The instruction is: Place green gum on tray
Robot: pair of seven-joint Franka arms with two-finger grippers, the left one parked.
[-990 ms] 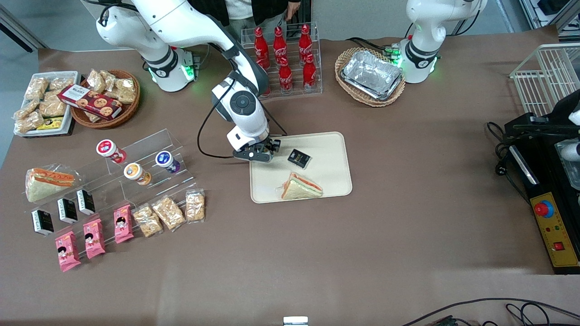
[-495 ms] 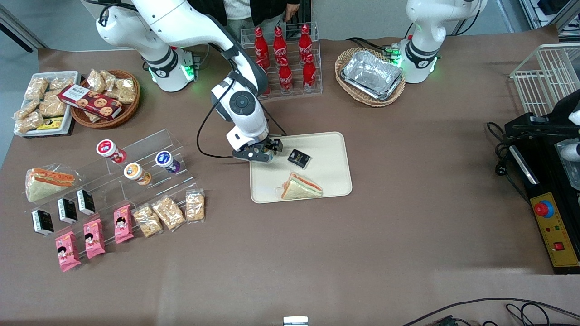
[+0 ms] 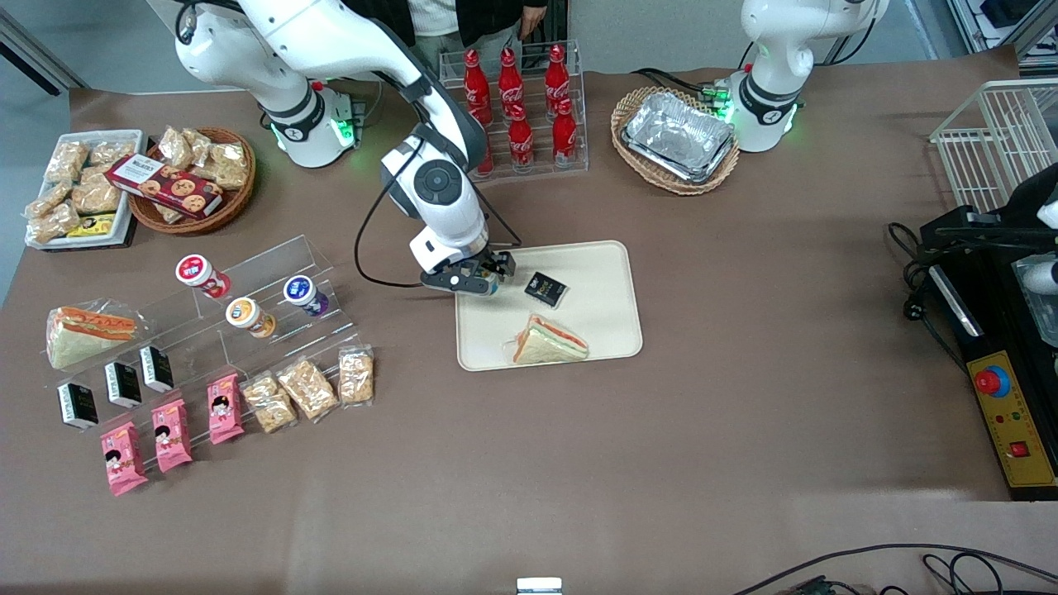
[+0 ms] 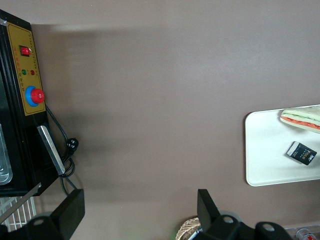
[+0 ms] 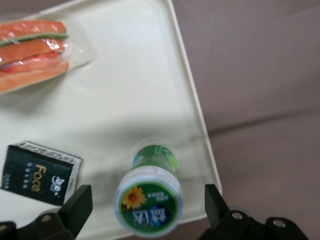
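the green gum [image 5: 148,199] stands on the tray [image 5: 140,95], close to the tray's rim at the corner nearest the working arm's end of the table. white lid with a green flower label faces up, green body shows beneath it. in the wrist view the two fingers [image 5: 75,207] sit well apart on either side of the canister with clear gaps to it, so the gripper [image 3: 478,281] is spread wide and not touching the gum (the canister rests on the tray by itself). in the front view the gripper hangs just above that same corner of the tray, and the gum is mostly hidden under it.

also on the tray: a small black packet [image 3: 545,288] just beside the gum, toward the tray's middle, and a wrapped sandwich [image 3: 549,340] nearer the front camera than the packet, by the tray's front edge. neither touches the gum.

off the tray, toward the working arm's end of the table, a clear stepped stand [image 3: 256,289] carries a red canister [image 3: 201,275], an orange canister [image 3: 249,316] and a purple canister [image 3: 305,294]. farther from the front camera than the tray, a rack of red cola bottles [image 3: 517,107].
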